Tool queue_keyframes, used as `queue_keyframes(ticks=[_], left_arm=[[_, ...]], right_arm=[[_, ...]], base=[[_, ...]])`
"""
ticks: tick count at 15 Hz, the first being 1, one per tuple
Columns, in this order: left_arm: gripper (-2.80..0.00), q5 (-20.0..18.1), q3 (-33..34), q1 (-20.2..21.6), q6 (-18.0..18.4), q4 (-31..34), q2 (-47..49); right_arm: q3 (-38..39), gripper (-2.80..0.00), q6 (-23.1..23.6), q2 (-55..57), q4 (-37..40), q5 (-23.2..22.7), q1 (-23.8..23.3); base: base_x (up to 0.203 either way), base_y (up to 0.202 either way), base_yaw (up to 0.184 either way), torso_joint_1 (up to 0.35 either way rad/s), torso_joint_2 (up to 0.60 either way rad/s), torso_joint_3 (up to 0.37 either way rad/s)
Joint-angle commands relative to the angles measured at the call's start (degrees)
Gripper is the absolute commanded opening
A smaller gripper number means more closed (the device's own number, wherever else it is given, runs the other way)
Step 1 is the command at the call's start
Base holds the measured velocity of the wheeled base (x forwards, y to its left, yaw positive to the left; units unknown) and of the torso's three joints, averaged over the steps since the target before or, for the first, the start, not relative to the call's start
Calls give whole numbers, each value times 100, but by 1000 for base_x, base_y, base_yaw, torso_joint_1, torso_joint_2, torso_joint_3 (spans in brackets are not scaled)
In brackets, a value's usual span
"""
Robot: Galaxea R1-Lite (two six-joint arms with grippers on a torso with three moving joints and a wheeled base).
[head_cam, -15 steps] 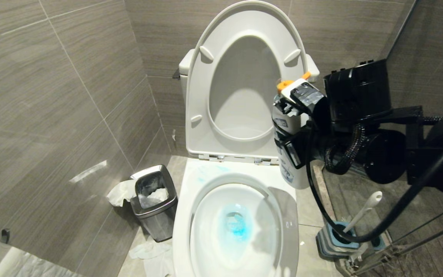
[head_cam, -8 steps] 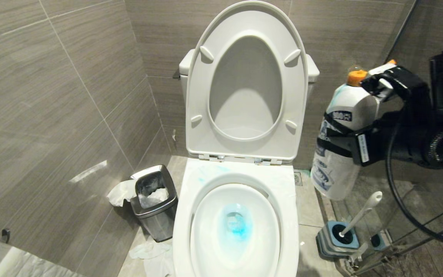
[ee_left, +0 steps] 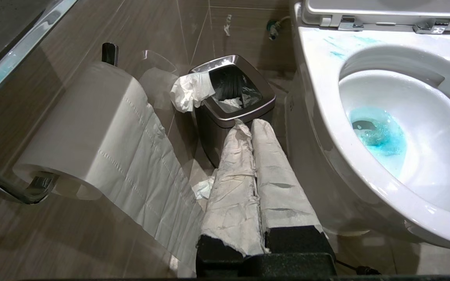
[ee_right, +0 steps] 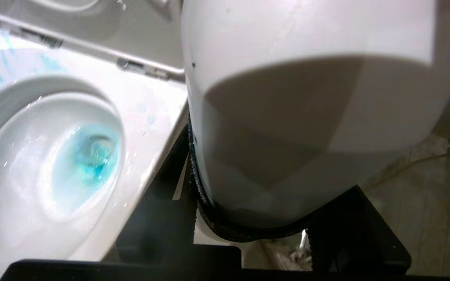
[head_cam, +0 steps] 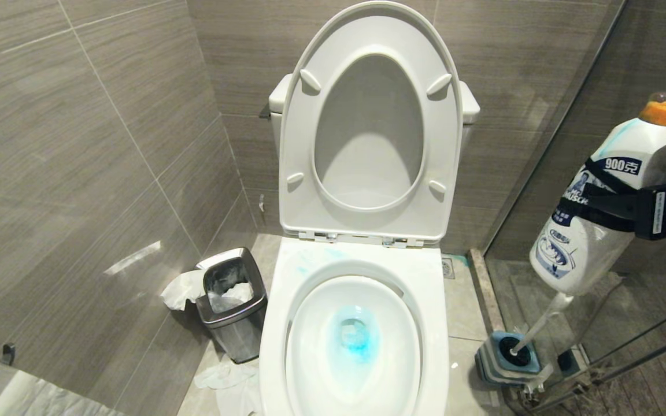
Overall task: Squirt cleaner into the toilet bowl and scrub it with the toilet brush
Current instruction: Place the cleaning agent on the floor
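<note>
At the right edge of the head view, the right gripper [head_cam: 651,211] is clenched around a white plastic cleaner bottle with an orange cap [head_cam: 590,225], held tilted in the air, above the long white toilet brush [head_cam: 532,332] standing in its square blue-grey holder [head_cam: 509,361] at the lower right. The turquoise cleaner [head_cam: 356,338] lies pooled low in the centre, inside the white ceramic toilet bowl [head_cam: 278,323]. The left gripper [ee_left: 254,164], wrapped in white paper, is closed and empty beside the steel bin [ee_left: 233,103]. A risk: if the bottle comes down here, it may knock the brush handle over.
</note>
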State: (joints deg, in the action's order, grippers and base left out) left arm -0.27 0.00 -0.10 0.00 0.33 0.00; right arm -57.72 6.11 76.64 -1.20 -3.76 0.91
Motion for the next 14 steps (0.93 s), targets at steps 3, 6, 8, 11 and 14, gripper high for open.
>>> queue_keyframes(ticks=[3,6,8,11,14], left_arm=[[-280,0,18,1,0,2,9],[-280,0,18,1,0,2,9],[-280,0,18,1,9,2,9],[-280,0,18,1,16,2,9],[-280,0,11,1,18,2,9]], right_arm=[[232,-280,82,228,-317,-340,-546],[277,-280,107,432,-379,-384,-557],[539,-280,102,660,-1097,-587,-565],[1073,-280,113,1221,-2773,-658,-578],[1157,-280,118,1621,-3232,-668,-718]], base=[[0,0,0,0,0,0],[0,0,0,0,0,0],[0,0,0,0,0,0],[0,0,0,0,0,0],[0,0,0,0,0,0]])
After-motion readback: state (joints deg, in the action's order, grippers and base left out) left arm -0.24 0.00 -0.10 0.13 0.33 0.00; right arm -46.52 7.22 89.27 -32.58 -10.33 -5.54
